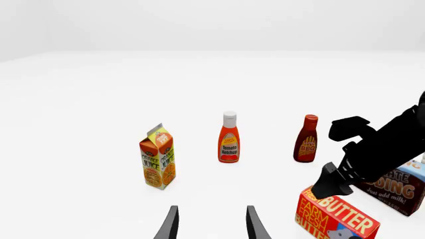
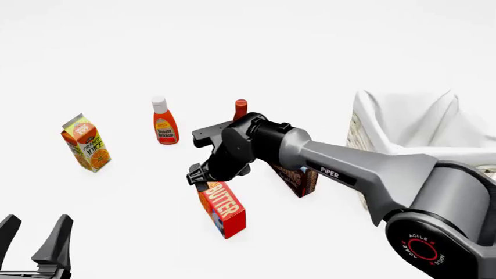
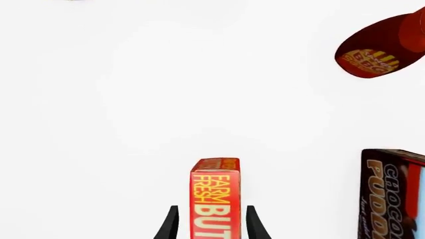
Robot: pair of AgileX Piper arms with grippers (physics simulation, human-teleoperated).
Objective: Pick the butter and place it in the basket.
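The butter (image 2: 223, 209) is a red and orange box standing on the table in front of the centre; it also shows in the left wrist view (image 1: 335, 216) and the right wrist view (image 3: 216, 199). My right gripper (image 2: 203, 177) is down at the box's top end. In the right wrist view the gripper (image 3: 212, 224) is open, with one finger on each side of the box and a small gap at each. My left gripper (image 2: 35, 232) is open and empty at the near left, far from the butter. The basket (image 2: 403, 116) stands at the right with its white cloth lining.
A chocolate pudding box (image 2: 298, 177) stands just right of the butter, behind my right arm. A BBQ sauce bottle (image 2: 240, 108) and a ketchup bottle (image 2: 164, 122) stand further back. An orange juice carton (image 2: 87, 150) stands at the left.
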